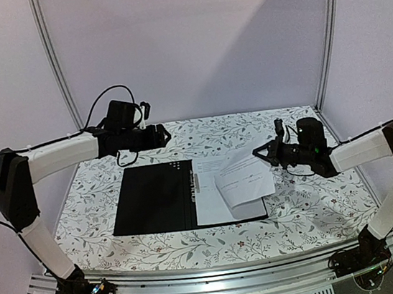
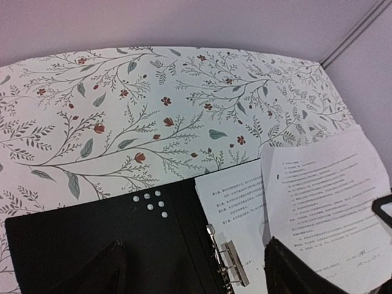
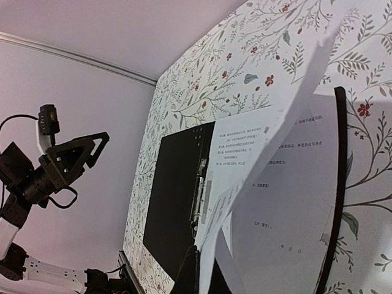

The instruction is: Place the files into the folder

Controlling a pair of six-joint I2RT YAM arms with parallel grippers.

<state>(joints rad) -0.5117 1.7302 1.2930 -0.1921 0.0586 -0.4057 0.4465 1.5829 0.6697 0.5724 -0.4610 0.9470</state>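
The folder [image 1: 152, 196] lies open on the table, black inside, with its metal clip [image 1: 195, 183] along the spine. One white text sheet [image 1: 215, 206] lies flat on its right half. My right gripper [image 1: 259, 152] is shut on a second white sheet [image 1: 244, 180] and holds it tilted, curling, just above that right half. In the right wrist view the held sheet [image 3: 269, 153] rises from my gripper [image 3: 211, 278] over the lying sheet [image 3: 288, 202]. My left gripper [image 1: 166, 133] is open and empty, raised above the folder's far edge [image 2: 92, 245]. No colour leaflet shows.
The table wears a floral cloth [image 1: 299, 213]. White walls and metal corner posts [image 1: 326, 28] close the back and sides. A metal rail [image 1: 222, 285] runs along the near edge by the arm bases.
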